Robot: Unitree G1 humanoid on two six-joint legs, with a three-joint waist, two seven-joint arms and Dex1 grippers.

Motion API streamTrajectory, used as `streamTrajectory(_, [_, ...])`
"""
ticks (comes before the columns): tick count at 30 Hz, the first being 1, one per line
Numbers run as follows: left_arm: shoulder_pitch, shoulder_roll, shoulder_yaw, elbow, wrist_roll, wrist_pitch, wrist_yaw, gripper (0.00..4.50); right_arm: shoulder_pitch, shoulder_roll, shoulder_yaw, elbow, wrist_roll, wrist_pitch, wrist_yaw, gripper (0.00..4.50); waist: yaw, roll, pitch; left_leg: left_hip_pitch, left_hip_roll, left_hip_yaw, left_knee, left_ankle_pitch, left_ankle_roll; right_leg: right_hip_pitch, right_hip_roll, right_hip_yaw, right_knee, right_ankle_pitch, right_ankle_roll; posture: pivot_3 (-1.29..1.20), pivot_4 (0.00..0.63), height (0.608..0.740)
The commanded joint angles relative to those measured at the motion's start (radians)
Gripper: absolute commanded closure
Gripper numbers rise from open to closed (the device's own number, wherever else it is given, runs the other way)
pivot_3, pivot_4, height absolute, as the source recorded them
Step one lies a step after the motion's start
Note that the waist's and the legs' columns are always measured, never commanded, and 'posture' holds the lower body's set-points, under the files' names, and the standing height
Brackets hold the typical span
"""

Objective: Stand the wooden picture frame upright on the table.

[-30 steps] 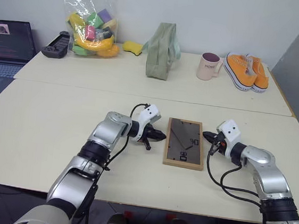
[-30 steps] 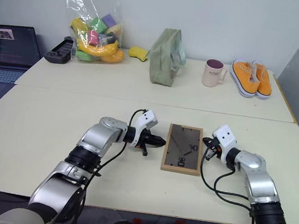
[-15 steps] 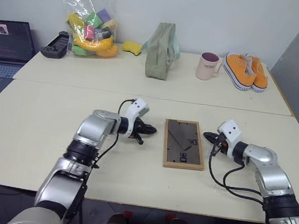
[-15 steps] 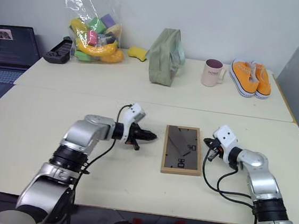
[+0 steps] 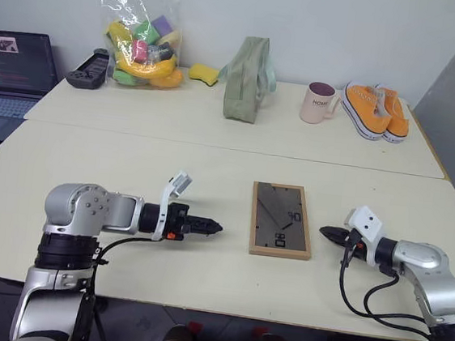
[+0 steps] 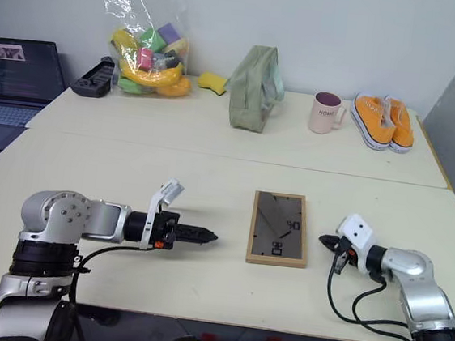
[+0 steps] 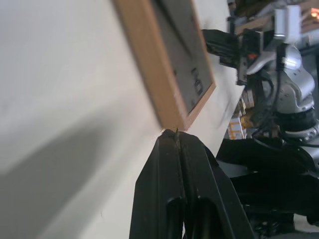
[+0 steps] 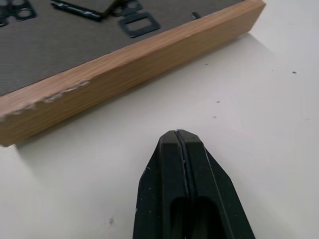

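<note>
Wooden picture frame (image 5: 282, 220) is lying back-up, flat on the table (image 5: 90, 164), between my grippers. I'm holding left gripper (image 5: 215, 228) and right gripper (image 5: 324, 229) clenched, empty. Risk: pinched-closed fingers just skidding it sideways, never getting under an edge.

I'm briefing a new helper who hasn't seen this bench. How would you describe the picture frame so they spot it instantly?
On the near cream table, between the two black grippers, lies the wooden picture frame, flat with its dark grey back up. It is the only light-wood rectangle; the mug and orange shoes stand on the far table.
</note>
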Motion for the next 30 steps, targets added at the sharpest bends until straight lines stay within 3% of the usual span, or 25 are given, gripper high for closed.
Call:
streamTrajectory(1, [0.005,-0.022,0.066,0.024,-0.138,0.007,0.197,3.77,0.005,0.022,0.009,-0.021,0.014,0.011,0.002,4.50,0.000,0.000,0.000,0.001,0.000,0.000,0.000,0.000,0.000,0.001,0.000,0.000,0.000,0.000,0.000,0.00,0.150,0.740])
streamTrajectory(9, [-0.050,-0.085,0.095,0.100,-0.295,0.007,0.405,2.16,0.021,0.035,0.016,-0.042,0.006,0.020,-0.002,4.50,-0.002,0.000,0.000,0.001,0.000,0.000,0.000,0.000,0.000,0.001,0.000,0.001,0.000,0.000,0.000,0.00,0.150,0.740])
streamTrajectory(19, [-0.051,-0.108,0.032,0.165,-0.440,0.007,0.506,0.11,0.030,0.029,0.021,-0.047,-0.013,0.004,0.001,4.50,-0.001,0.000,-0.001,0.001,-0.001,0.000,0.000,0.001,-0.001,0.001,0.000,0.001,0.000,0.000,0.000,0.00,0.150,0.740])
streamTrajectory(30, [-0.097,-0.188,0.006,0.297,-0.262,-0.021,0.455,0.11,0.011,0.104,0.070,-0.080,-0.009,0.041,-0.028,4.50,-0.004,0.000,-0.003,0.003,-0.001,0.000,-0.001,0.002,-0.003,0.001,0.000,0.001,0.000,0.000,0.000,0.00,0.150,0.740])
